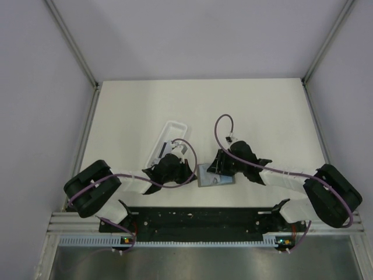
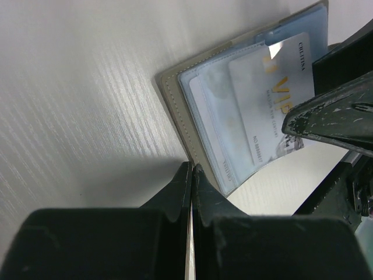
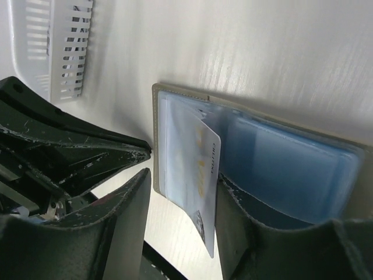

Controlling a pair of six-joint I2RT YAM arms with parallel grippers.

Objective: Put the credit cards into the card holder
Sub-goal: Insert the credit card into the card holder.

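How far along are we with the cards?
Done: cards sit in the clear pockets of the open card holder. In hand: the VIP card is partly in, standing between the open fingers of the right gripper; left gripper shut, empty. Left: seat it; whether the white tray holds more, I cannot tell.

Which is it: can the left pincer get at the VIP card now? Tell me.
Probably not: the left pincer is shut at the card holder's edge, and the right pincer straddles the VIP card.
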